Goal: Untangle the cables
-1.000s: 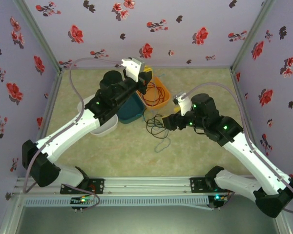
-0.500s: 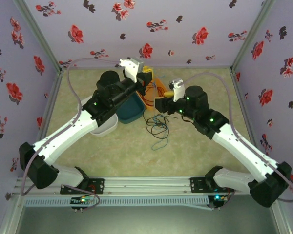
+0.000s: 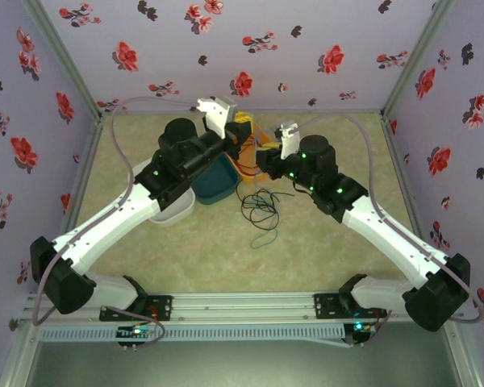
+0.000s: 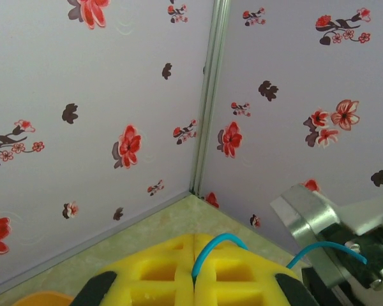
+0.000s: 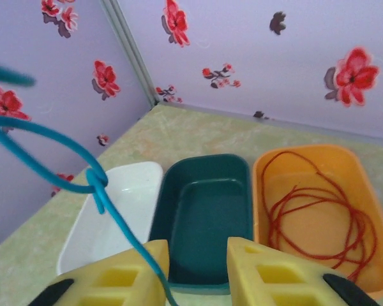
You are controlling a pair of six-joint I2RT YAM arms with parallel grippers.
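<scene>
Left tool (image 4: 193, 252): stood pressed together, pinching the blue cable (image 4: 220, 236), held up above the orange bin.
Right tool (image 5: 198, 255): fingers stood apart; the blue cable, knotted above, ran down beside one finger.
Red cable (image 5: 316, 213): lay coiled in the orange bin (image 5: 360, 172).
Black cable (image 3: 256, 208): lay in loose loops on the surface (image 3: 323, 250).
Teal bin (image 5: 207, 210): sat between the orange bin and the white bin (image 5: 124, 191).
</scene>
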